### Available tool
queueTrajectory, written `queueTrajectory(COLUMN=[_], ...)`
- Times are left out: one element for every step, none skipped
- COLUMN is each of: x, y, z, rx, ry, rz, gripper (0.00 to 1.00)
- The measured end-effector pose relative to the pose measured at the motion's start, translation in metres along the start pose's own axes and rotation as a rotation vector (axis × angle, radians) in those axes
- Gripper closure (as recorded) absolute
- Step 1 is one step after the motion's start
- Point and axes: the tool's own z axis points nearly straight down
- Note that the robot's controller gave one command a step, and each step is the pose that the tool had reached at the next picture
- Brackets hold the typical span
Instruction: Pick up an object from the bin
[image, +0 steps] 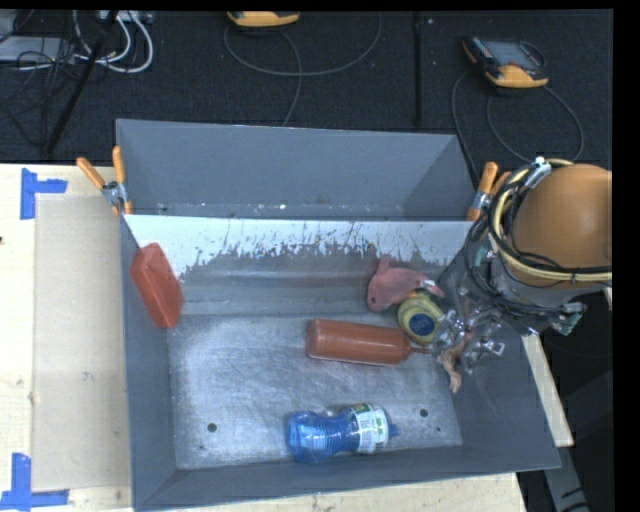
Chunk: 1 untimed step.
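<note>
My gripper (466, 345) hangs low at the bin's right side, just above the floor by the right wall. Directly to its left lies a small round thing (420, 321) with a yellow rim and a blue middle, close to or touching the gripper. Behind that, a soft pink thing (391, 283) rests against the back wall. A reddish-brown cylinder (357, 342) lies on its side in the middle of the floor, with its right end near the gripper. I see nothing held in the gripper.
A crushed blue plastic bottle (338, 432) with a white label lies near the front wall. A red block (157, 285) leans on the left wall. The arm's orange dome stands over the bin's right rim.
</note>
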Motion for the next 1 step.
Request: queueTrajectory(x=[0.0142], y=[0.0167], z=[-0.0113], rx=[-0.022], ry=[0.012], rz=[-0.001], gripper=[1.0])
